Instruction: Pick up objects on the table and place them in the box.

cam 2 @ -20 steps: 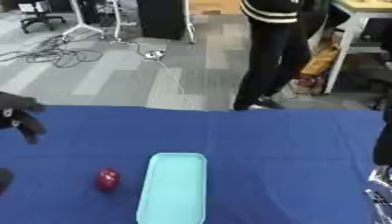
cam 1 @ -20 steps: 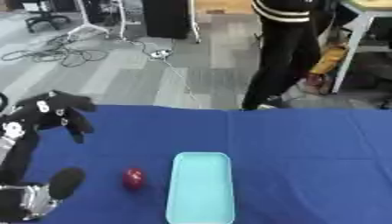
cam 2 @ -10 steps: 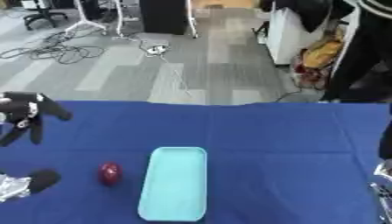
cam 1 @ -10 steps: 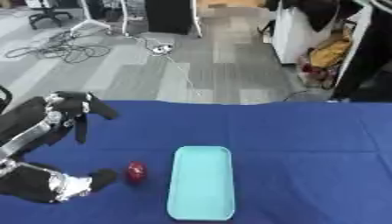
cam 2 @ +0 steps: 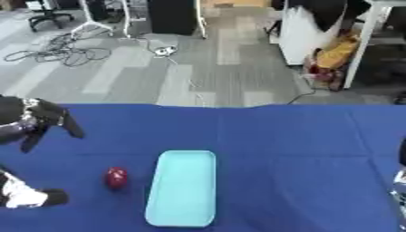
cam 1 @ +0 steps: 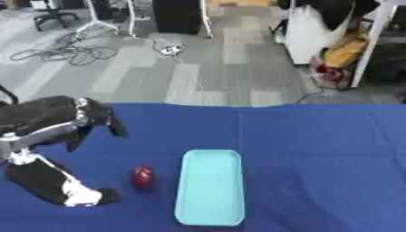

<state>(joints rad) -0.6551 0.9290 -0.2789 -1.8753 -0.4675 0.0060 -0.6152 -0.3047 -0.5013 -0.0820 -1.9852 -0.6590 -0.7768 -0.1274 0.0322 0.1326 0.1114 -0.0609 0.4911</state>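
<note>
Blue cloth covers the table (cam 1: 317, 149), with grey floor and cables beyond. Left hand (cam 1: 87, 120) hovers above the table's left side, fingers (cam 1: 116, 128) drooping relaxed, holding nothing. Small, rounded red object (cam 1: 142, 177) lies just left of the pale turquoise, smooth, oblong box (cam 1: 210, 186).

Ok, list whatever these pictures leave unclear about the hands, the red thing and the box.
- Left hand: blurred in both views; the fine detail of its fingers cannot be made out.
- Right hand: only a sliver of it shows at the right eye view's right edge.
- Red object: small and blurred; only a rounded dark red shape shows.
- Light blue box: blur hides how high its rim stands.
</note>
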